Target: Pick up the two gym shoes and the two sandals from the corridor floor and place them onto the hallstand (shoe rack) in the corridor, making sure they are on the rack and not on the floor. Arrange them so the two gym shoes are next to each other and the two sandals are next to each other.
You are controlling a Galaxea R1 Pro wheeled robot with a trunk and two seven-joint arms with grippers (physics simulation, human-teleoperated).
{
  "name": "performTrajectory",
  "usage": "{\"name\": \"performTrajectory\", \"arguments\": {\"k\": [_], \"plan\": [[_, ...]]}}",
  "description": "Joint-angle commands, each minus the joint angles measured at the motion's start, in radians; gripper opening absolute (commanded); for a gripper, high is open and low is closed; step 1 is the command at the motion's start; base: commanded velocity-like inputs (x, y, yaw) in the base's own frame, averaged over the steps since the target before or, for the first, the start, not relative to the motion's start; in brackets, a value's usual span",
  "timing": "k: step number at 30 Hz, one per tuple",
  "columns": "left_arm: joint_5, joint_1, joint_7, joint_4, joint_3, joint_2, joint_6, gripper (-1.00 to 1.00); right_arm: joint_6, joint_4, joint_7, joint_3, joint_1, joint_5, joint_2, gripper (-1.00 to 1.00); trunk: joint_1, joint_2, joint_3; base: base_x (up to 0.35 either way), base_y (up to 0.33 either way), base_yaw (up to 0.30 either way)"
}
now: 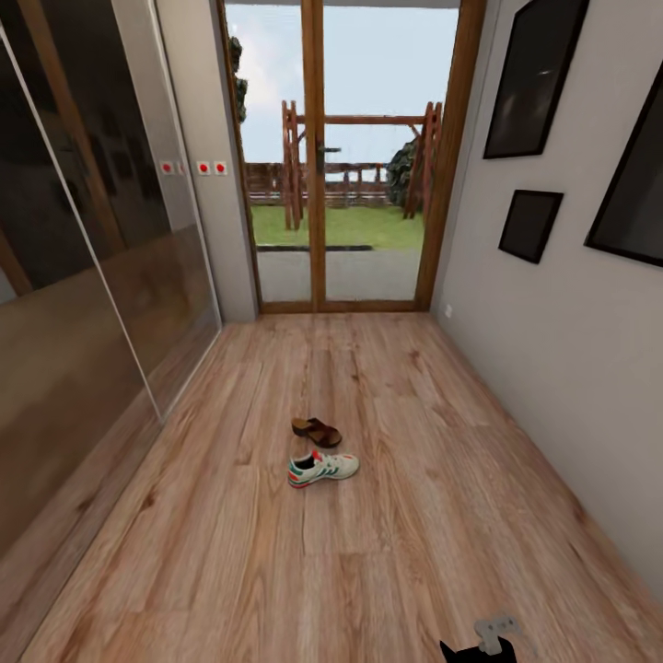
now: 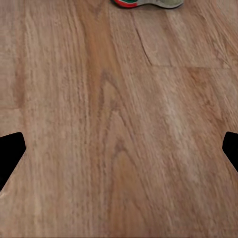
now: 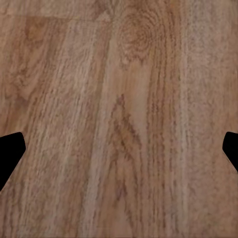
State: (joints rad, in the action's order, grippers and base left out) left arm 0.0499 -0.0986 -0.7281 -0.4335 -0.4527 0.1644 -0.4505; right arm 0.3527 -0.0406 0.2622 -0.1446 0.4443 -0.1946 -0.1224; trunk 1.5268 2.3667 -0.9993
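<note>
With both your left gripper (image 2: 119,148) and right gripper (image 3: 119,148) spread wide and empty over the corridor floor (image 1: 442,516), one gym shoe (image 1: 322,469) and one sandal (image 1: 316,431) lie mid-floor just apart, so a careless reach could nudge the sandal away.

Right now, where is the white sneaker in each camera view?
Head view: sneaker on the floor, mid-corridor, just nearer than the brown sandal.
Left wrist view: its sole edge at the picture's border.
Right wrist view: bare planks, no sneaker.
Shared landmark: wood-grain floor.
</note>
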Motion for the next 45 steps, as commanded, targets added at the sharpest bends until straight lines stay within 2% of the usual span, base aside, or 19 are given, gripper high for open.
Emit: {"name": "performTrajectory", "arguments": {"k": [1, 9, 30, 45], "plan": [[0.005, -0.001, -0.007, 0.001, -0.008, -0.001, -0.003, 1.0, 0.003, 0.001, 0.004, -0.009, 0.001, -0.008, 0.0, 1.0, 0.0, 0.0, -0.001, 0.335, 0.116, 0.0], [0.005, -0.001, -0.007, 0.001, -0.008, -0.001, -0.004, 1.0, 0.003, 0.001, 0.004, -0.009, 0.001, -0.008, 0.0, 1.0, 0.0, 0.0, 0.002, 0.328, 0.13, -0.087], [0.005, -0.001, -0.007, 0.001, -0.008, -0.001, -0.004, 1.0, 0.003, 0.001, 0.004, -0.009, 0.001, -0.008, 0.0, 1.0, 0.0, 0.0, 0.021, 0.283, 0.2, -0.205], [0.005, -0.001, -0.007, 0.002, -0.008, -0.002, -0.004, 1.0, 0.003, 0.001, 0.004, -0.009, 0.001, -0.008, 0.0, 1.0, 0.0, 0.0, 0.035, 0.047, 0.204, -0.209]]}}
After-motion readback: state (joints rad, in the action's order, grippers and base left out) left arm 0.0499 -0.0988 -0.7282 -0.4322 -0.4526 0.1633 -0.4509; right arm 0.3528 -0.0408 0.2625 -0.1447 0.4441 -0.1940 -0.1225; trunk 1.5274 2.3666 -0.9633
